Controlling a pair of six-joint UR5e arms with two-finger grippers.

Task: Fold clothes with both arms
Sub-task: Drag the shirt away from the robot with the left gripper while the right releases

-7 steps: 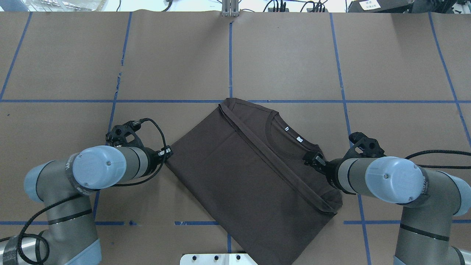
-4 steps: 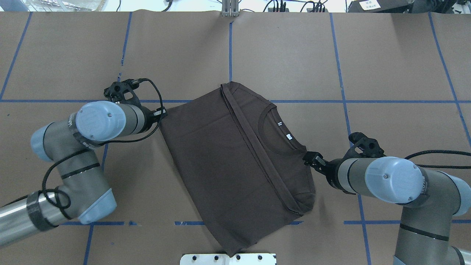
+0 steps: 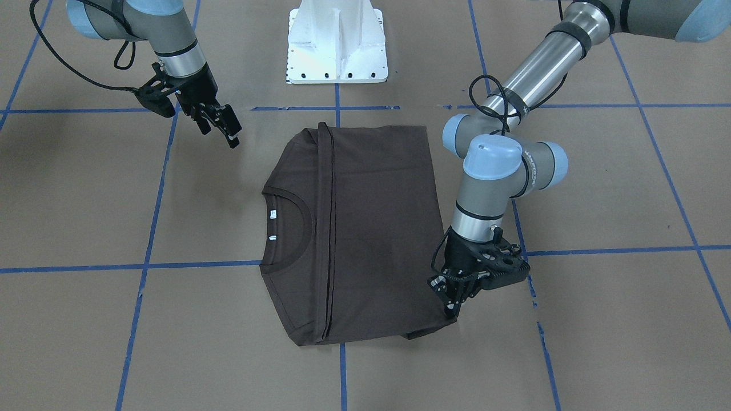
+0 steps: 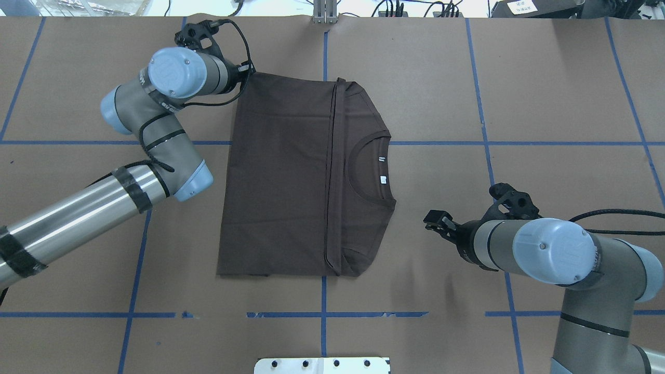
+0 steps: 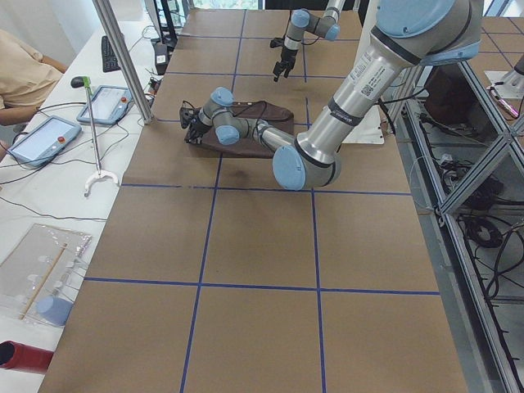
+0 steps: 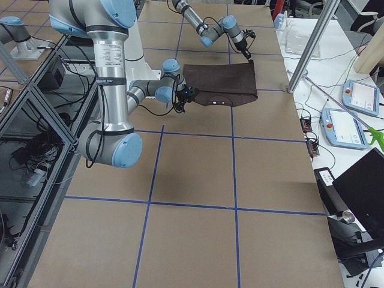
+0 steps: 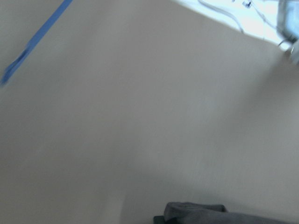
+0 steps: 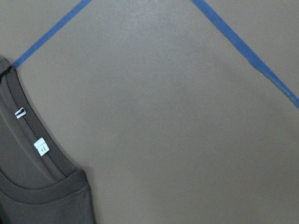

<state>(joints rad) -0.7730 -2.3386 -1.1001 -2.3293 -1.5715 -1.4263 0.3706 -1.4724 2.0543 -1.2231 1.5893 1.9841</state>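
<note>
T-shirt [image 4: 280, 182]: looks soft, light, floppy | best grab: corners | left gripper [image 4: 249, 70]: pinching corner near table [image 4: 545, 78] far edge | right gripper [image 4: 432, 218]: spread, empty

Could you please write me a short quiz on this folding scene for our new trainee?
1. True or false: the right gripper is touching the T-shirt.
2. Where on the T-shirt is the left gripper? A: its middle. B: its far corner, on the robot's left. C: its near edge.
3. Toward which side of the robot does the collar face?
Key: 1 false, it hangs apart from the cloth. 2 B. 3 the right.
</note>
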